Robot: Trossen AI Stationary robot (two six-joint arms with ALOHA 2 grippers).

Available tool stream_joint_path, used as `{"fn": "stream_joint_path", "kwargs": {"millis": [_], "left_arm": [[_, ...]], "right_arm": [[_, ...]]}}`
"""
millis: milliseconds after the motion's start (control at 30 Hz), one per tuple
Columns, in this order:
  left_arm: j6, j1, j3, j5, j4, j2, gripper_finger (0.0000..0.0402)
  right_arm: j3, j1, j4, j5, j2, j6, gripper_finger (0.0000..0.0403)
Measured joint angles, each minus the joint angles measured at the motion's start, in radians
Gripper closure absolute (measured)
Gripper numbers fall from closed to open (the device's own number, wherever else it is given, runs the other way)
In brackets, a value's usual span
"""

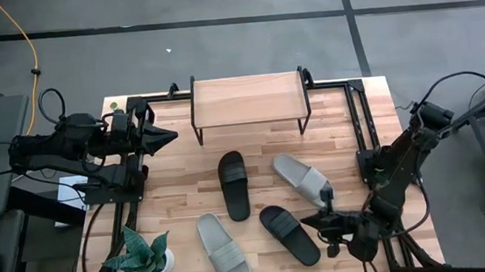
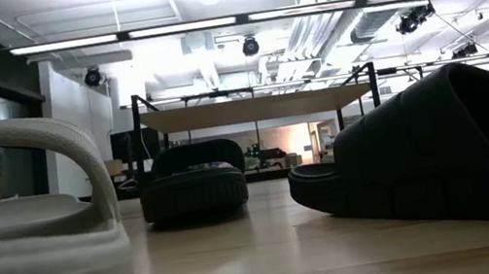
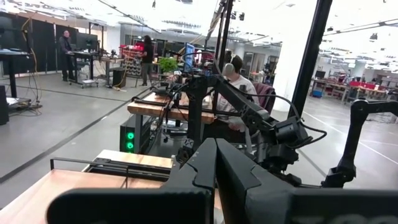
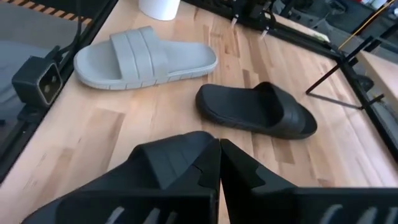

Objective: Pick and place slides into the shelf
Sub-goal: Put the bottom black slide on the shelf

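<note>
Four slides lie soles-down on the wooden table. One black slide point(image 1: 234, 185) point(image 4: 255, 109) and one grey slide point(image 1: 302, 177) are mid-table. A second grey slide point(image 1: 222, 248) point(image 4: 146, 56) and a second black slide point(image 1: 288, 234) point(image 2: 462, 142) lie nearer the near edge. The shelf point(image 1: 248, 100) point(image 2: 250, 109) stands on its thin black legs at the far edge, nothing on its plank. My right gripper point(image 1: 305, 222) point(image 4: 219, 165) is shut and sits over the right side of the near black slide, pointing left. My left gripper point(image 1: 172, 135) point(image 3: 216, 168) is shut and waits at the table's left, beside the shelf.
A potted plant in a white pot point(image 1: 152, 254) stands at the near left corner. Black metal frames point(image 1: 360, 126) run along the table's left and right sides. Bare wood lies between the shelf and the slides. People point(image 3: 65, 46) stand in the room beyond.
</note>
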Motion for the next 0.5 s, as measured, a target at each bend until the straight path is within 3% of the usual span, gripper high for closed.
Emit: {"fn": "stream_joint_path", "kwargs": {"millis": [500], "left_arm": [[0.000,0.000,0.000,0.000,0.000,0.000,0.0401]], "right_arm": [[0.000,0.002,0.030,-0.030,0.154,0.109,0.0402]]}}
